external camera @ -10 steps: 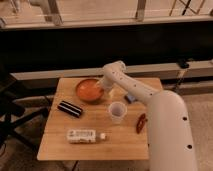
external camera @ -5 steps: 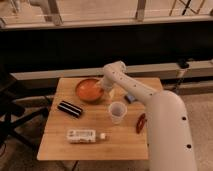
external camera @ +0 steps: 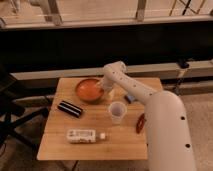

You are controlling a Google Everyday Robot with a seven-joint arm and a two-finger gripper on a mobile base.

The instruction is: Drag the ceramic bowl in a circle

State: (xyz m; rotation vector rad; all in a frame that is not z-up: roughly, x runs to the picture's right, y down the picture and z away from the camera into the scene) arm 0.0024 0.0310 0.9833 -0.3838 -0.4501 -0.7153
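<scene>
Orange-red ceramic bowl [external camera: 88,90], upright on the wooden table [external camera: 54,146]. White robot arm [external camera: 136,91] reaching in from the bowl's right, wrist bent downward. Gripper [external camera: 105,93] low at the bowl's right rim, at the rim or just inside it. Wide, narrow or clasped on the rim: cannot tell, since the wrist covers it. Contact with the bowl: likewise cannot tell.

Small translucent white cup [external camera: 116,111] upright, near the bowl on its right, towards the camera, apart from it. Black rectangular box [external camera: 70,108] lying flat near the bowl on its left, towards the camera, not touching. White bottle [external camera: 85,135] on its side, well apart from the bowl, towards the camera. Small blue item [external camera: 129,98] to the bowl's right, beyond the gripper, under the arm. Red object [external camera: 141,123] farther right of the bowl, partly hidden by the arm.
</scene>
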